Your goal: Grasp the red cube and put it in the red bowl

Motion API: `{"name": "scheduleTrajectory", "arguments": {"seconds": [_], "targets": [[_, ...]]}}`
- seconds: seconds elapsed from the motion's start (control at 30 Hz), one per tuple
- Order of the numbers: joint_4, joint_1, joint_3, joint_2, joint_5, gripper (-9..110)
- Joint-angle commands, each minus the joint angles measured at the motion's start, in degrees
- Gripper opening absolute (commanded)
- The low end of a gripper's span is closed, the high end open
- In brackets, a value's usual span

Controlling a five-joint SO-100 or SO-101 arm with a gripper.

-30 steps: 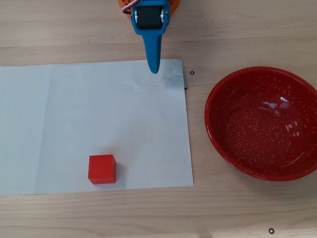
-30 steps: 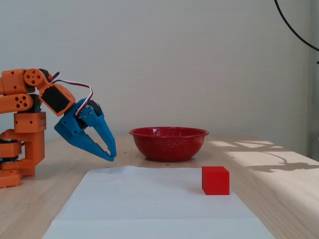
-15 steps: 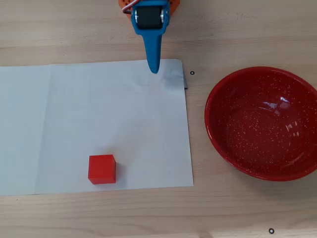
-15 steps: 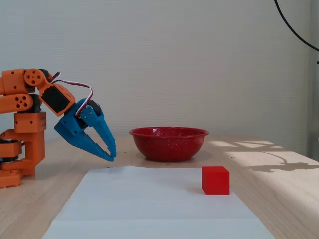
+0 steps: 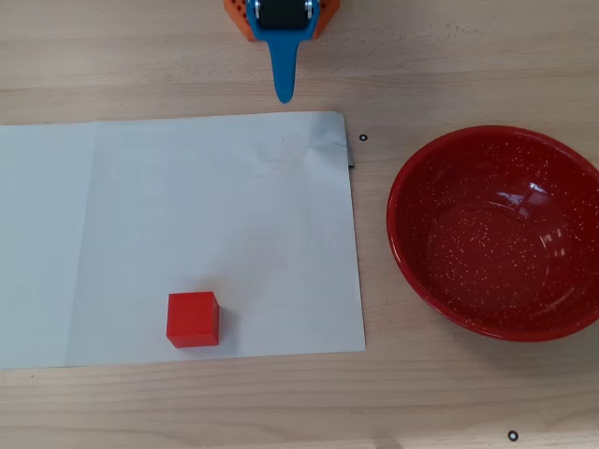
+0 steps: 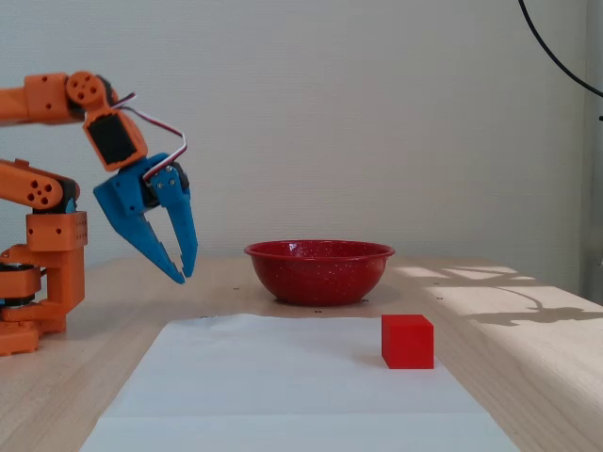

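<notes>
The small matte red cube [image 5: 193, 319] sits on a white paper sheet [image 5: 168, 215] near its lower edge in the overhead view, well apart from the glossy speckled red bowl [image 5: 496, 232] on the wooden tabletop [image 5: 449, 56]. The blue 2-finger gripper [image 6: 182, 273] hangs above the tabletop, fingers nearly together, empty.

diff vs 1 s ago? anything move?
Only the arm moved. The gripper rose off the table and pulled back toward the base; in the overhead view its tip no longer reaches the paper. It holds nothing. The red cube and the red bowl stayed put.
</notes>
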Motion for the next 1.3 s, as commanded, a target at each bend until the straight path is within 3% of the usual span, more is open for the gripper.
{"name": "scheduleTrajectory", "arguments": {"seconds": [0.0, 0.3, 0.87, 1.13, 1.27], "targets": [[3.3, -3.3, -13.4, -5.3, 2.4, 0], [17.8, -8.4, -44.0, -29.7, 7.7, 0], [26.1, -15.4, -86.7, -65.8, 16.4, 1], [27.8, -16.5, -100.4, -78.9, 18.6, 10], [28.0, -17.1, -104.9, -83.9, 19.2, 21]]}}
